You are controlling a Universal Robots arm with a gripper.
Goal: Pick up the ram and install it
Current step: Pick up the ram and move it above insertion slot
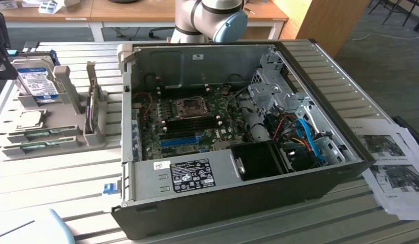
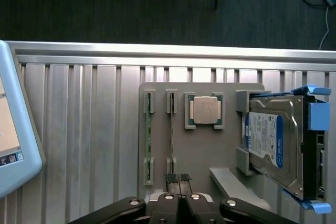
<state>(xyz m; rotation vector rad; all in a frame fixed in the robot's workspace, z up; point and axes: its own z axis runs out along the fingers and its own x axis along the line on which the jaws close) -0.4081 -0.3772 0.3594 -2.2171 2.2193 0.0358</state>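
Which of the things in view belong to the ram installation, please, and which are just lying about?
Job: two ram sticks in the grey tray; shut gripper; motherboard in the open computer case.
Lying about: hard drive; processor chip; printed papers; blue-edged screen.

Case (image 1: 230, 203) open-topped, drive (image 2: 268, 140) seemingly crowding tray (image 2: 210, 150)

ram (image 2: 148, 136) in holder (image 2: 206, 148), hard drive (image 2: 273, 140) beside

Thin green ram (image 2: 171, 135) on edge in grey holder (image 2: 210, 150)
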